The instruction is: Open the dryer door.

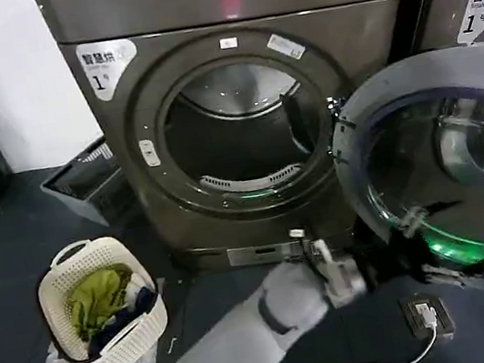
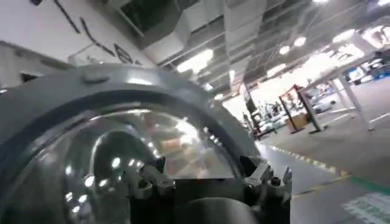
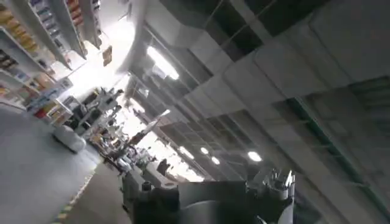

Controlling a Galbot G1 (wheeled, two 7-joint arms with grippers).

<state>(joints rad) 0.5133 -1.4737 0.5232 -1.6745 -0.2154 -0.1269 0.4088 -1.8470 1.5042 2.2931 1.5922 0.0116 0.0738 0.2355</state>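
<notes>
Dryer point(image 1: 126, 145): drum mouth exposed. Dryer door point(image 1: 448, 84): swung wide on its right-hand hinge, inner face and dark glass toward the camera, lying just right of and above the left claw point(image 1: 329, 264). Left claw: low at the door's lower rim; fingers point(image 2: 268, 182) apart, clamped on nothing. Right claw point(image 3: 207, 185): fingers spread, aimed at ceiling. Laundry basket point(image 1: 56, 285): on the floor, far left, well clear. Judgement: opening essentially done; free floor behind the claw for withdrawal.

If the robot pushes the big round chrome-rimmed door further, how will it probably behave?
The round chrome-rimmed dryer door probably swings stiffly about its hinge beside the bronze-grey dryer opening. Its thick glass centre suggests it is heavy. The mirror-smooth rim may be slippery for the left end effector.
</notes>
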